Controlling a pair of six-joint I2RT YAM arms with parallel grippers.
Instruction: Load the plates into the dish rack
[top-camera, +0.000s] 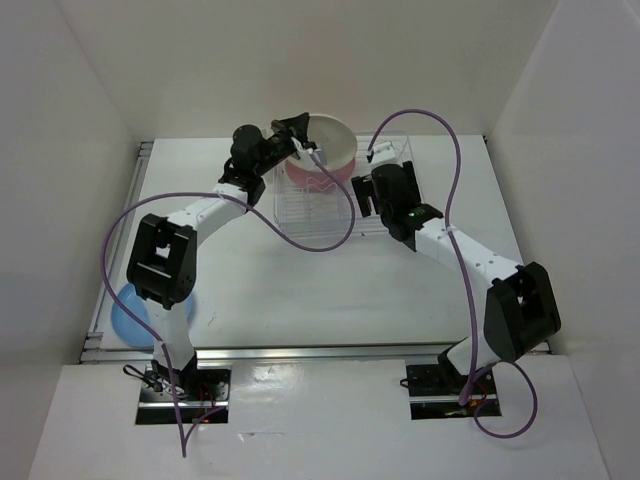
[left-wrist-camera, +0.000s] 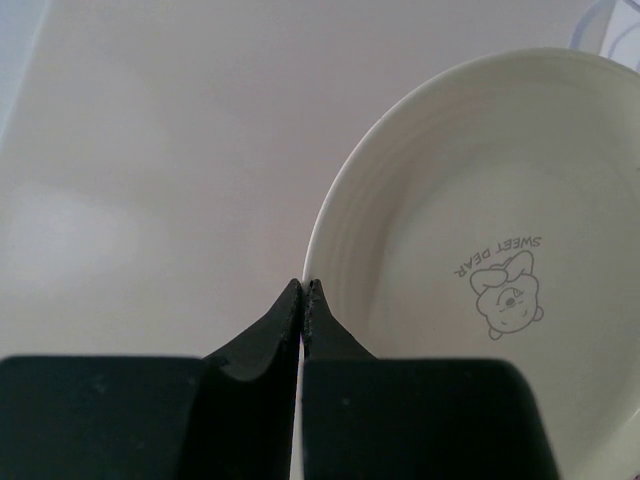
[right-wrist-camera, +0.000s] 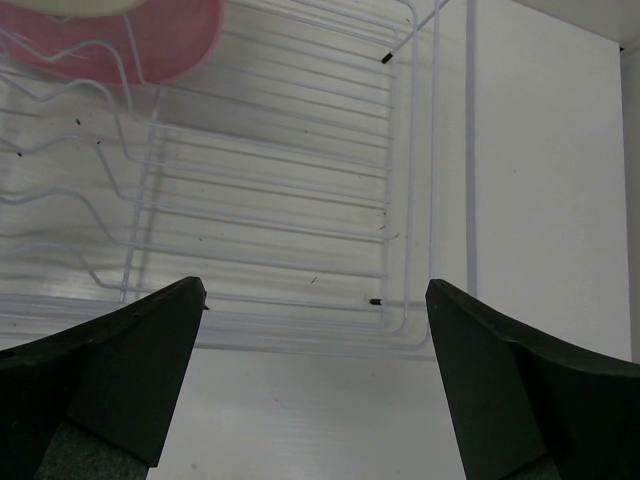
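The left arm (top-camera: 215, 210) reaches over the worktop (top-camera: 330, 290) to the far left part of the dish rack (top-camera: 310, 215), and the left jaws are pressed together on the rim of the cream plate (top-camera: 338, 140). In the left wrist view the two black tips meet on the thin edge of this plate (left-wrist-camera: 480, 250), and its hollow side shows a small printed bear with the words "SWEET DEAR". Seen from above, the cream plate is tilted over the far end of the rack, with its hollow side turned up and toward the near side. The pink plate (top-camera: 310, 178) is already in the rack, just in front of the cream one and lower, and the wavy wires of the rack pass across it. I cannot tell if the two plates touch each other. The right arm (top-camera: 460, 250) is stretched toward the right part of the rack, and the right jaws are spread wide with nothing between them. In the right wrist view the white wires of the rack (right-wrist-camera: 300, 190) lie under them, and the pink plate (right-wrist-camera: 150, 40) appears at the top left corner behind the wires. The sky blue plate (top-camera: 128, 318) lies flat on the worktop at the near left corner, well apart from the rack, and the left arm partly hides it.
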